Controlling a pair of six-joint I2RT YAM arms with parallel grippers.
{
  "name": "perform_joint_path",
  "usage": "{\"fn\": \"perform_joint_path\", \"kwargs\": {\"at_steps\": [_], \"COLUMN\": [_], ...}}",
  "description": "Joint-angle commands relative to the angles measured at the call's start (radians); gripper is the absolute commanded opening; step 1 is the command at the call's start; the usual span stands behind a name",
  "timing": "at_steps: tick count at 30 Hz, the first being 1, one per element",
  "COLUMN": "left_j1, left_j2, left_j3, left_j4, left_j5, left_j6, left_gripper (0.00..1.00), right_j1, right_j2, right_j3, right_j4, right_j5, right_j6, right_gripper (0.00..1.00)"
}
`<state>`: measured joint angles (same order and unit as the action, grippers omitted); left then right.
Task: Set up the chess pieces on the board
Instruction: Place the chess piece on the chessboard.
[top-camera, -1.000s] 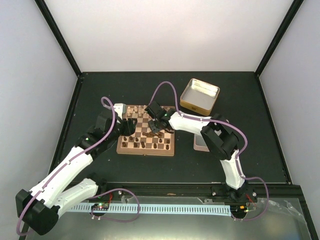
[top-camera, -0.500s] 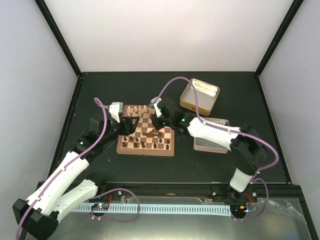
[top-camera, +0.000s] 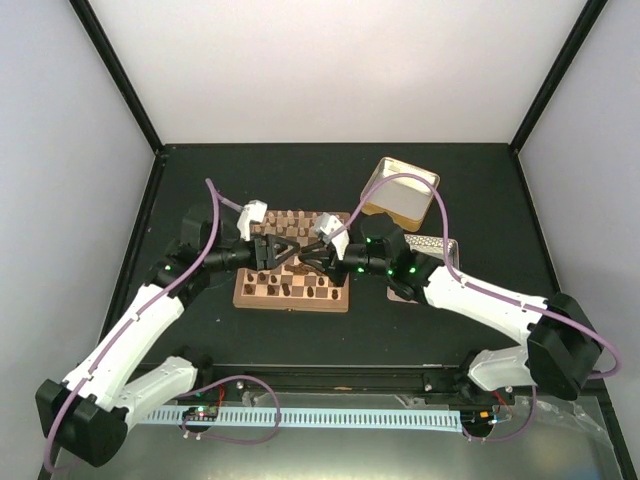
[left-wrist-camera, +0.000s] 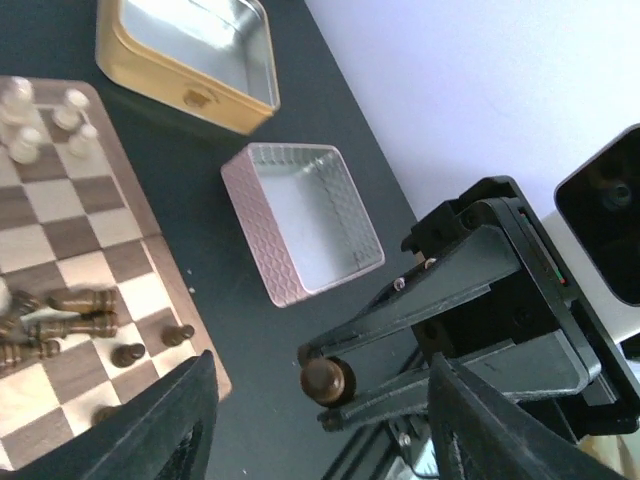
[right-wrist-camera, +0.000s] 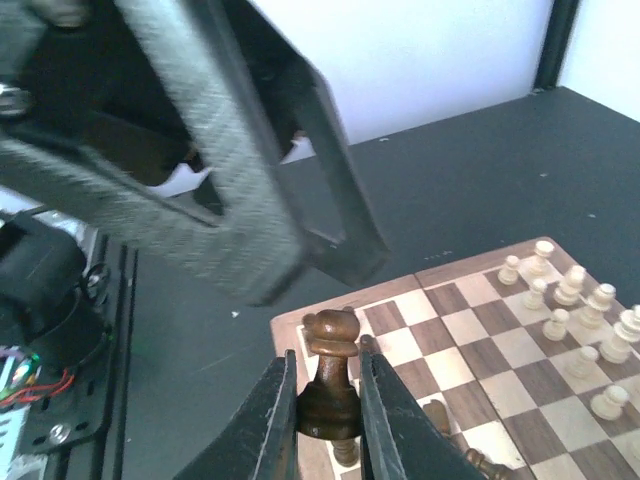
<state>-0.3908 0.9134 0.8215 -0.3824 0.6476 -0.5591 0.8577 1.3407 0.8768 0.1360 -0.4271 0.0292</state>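
Observation:
The board (top-camera: 290, 303) lies mid-table, with dark chess pieces (left-wrist-camera: 75, 310) lying and standing on its near squares and cream pieces (left-wrist-camera: 40, 120) along its far edge. My right gripper (right-wrist-camera: 330, 400) is shut on a dark brown chess piece (right-wrist-camera: 330, 385), held level above the board's (right-wrist-camera: 480, 330) middle. My left gripper (left-wrist-camera: 322, 372) is wide open and faces it closely. The held piece (left-wrist-camera: 322, 380) shows between the left fingers (left-wrist-camera: 180, 420), not touched by them. In the top view both grippers, left (top-camera: 283, 250) and right (top-camera: 306, 258), meet over the board.
A gold open tin (top-camera: 400, 190) stands at the back right of the board. A pink patterned tin (left-wrist-camera: 300, 220) lies right of the board, partly under the right arm in the top view (top-camera: 432, 245). Cream pieces (right-wrist-camera: 580, 310) line the board's far side.
The right arm has swung up, so its gripper now points at the left gripper with the dark piece lifted. The left gripper has moved right over the board to face it.

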Motion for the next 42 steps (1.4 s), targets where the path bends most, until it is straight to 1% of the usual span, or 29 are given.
{"fn": "perform_joint_path", "kwargs": {"at_steps": [1, 5, 12, 15, 16, 21, 24, 25, 27, 30, 33, 36, 37, 39, 42], "left_j1": [0.021, 0.025, 0.032, 0.032, 0.033, 0.035, 0.038, 0.039, 0.045, 0.053, 0.057, 0.049, 0.047, 0.042, 0.021], "left_j2": [0.040, 0.073, 0.103, 0.102, 0.101, 0.094, 0.091, 0.091, 0.087, 0.073, 0.054, 0.029, 0.019, 0.002, -0.017], "left_j3": [0.039, 0.031, 0.004, -0.001, -0.003, -0.015, -0.020, -0.021, -0.021, -0.022, -0.015, 0.011, 0.024, 0.043, 0.048], "left_j4": [0.001, 0.001, 0.017, 0.015, 0.015, 0.012, 0.009, 0.006, -0.007, -0.056, -0.152, -0.291, -0.325, -0.373, -0.410], "left_j5": [0.198, 0.248, 0.281, 0.289, 0.292, 0.290, 0.275, 0.267, 0.237, 0.140, -0.041, -0.325, -0.398, -0.496, -0.593], "left_j6": [-0.018, -0.015, -0.028, -0.023, -0.023, -0.020, -0.018, -0.016, -0.013, 0.001, 0.026, 0.023, 0.023, 0.023, 0.014], "left_gripper": [0.55, 0.40, 0.26, 0.13, 0.10, 0.02, 0.02, 0.01, 0.02, 0.02, 0.02, 0.02, 0.02, 0.02, 0.02], "right_j1": [-0.004, -0.004, -0.004, -0.004, -0.004, -0.004, -0.005, -0.004, -0.004, -0.004, -0.005, -0.004, -0.004, -0.005, -0.004], "right_j2": [-0.037, -0.027, -0.004, 0.006, 0.011, 0.032, 0.045, 0.051, 0.059, 0.058, 0.038, 0.009, 0.001, -0.008, -0.008], "right_j3": [-0.042, -0.045, -0.039, -0.034, -0.031, -0.019, -0.007, -0.003, 0.001, -0.012, -0.042, -0.092, -0.113, -0.150, -0.172], "right_j4": [0.082, 0.105, 0.119, 0.120, 0.120, 0.112, 0.096, 0.089, 0.075, 0.074, 0.080, 0.111, 0.139, 0.198, 0.245], "right_j5": [-0.108, -0.135, -0.149, -0.144, -0.140, -0.116, -0.101, -0.096, -0.083, -0.072, -0.067, -0.040, -0.032, -0.028, 0.006], "right_j6": [-0.066, -0.065, -0.058, -0.052, -0.049, -0.033, -0.012, -0.004, 0.014, 0.037, 0.063, 0.108, 0.130, 0.174, 0.252], "right_gripper": [0.11, 0.11, 0.11, 0.11, 0.11, 0.16, 0.23, 0.27, 0.40, 0.55, 0.64, 0.66, 0.66, 0.65, 0.63]}}
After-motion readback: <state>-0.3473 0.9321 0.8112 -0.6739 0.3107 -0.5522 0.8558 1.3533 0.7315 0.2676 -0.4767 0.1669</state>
